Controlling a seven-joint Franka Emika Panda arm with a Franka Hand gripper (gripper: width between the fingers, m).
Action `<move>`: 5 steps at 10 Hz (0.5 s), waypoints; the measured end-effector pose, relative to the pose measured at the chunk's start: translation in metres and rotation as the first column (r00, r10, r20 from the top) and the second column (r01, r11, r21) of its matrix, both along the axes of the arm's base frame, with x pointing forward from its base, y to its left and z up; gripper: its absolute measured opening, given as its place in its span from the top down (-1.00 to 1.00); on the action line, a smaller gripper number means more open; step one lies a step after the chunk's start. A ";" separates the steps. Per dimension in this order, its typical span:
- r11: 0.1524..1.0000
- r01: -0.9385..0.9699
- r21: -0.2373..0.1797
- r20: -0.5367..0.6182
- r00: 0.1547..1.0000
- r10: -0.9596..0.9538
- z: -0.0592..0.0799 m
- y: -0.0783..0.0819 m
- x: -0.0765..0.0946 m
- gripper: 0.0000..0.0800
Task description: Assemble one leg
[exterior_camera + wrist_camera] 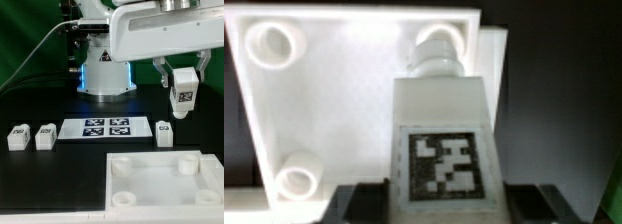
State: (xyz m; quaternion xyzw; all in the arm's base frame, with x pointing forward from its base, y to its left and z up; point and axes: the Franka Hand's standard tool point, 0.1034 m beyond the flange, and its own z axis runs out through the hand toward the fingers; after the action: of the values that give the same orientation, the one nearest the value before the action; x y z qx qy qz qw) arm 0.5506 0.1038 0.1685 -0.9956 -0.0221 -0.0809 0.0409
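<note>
My gripper [183, 98] is shut on one white leg [183, 92] and holds it in the air above the table, at the exterior view's right, tag facing the camera. In the wrist view the held leg [445, 120] stands between the dark fingers [359, 200], its tip over the far edge of the white panel [349, 100]. Three more legs lie on the black table: two at the exterior view's left [17, 137] [46, 137] and one [166, 132] just below the gripper. The panel [150, 182] lies at the front right with round corner sockets [274, 45].
The marker board [105, 128] lies flat between the legs. The robot's base [105, 75] with its blue light stands behind it. A green curtain closes the back. The table's front edge runs along the exterior view's lower left.
</note>
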 end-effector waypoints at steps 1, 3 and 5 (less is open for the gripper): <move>1.000 0.004 0.011 0.138 0.990 -0.006 0.011 0.001 0.025 0.27; 0.999 0.014 0.039 0.294 0.955 -0.025 0.009 0.005 0.024 0.27; 0.999 0.014 0.045 0.325 0.945 -0.028 0.003 0.005 0.019 0.27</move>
State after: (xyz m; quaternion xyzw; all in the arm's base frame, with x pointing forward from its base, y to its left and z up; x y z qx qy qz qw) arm 0.5693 0.1089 0.1715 -0.9677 -0.0162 -0.2451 0.0565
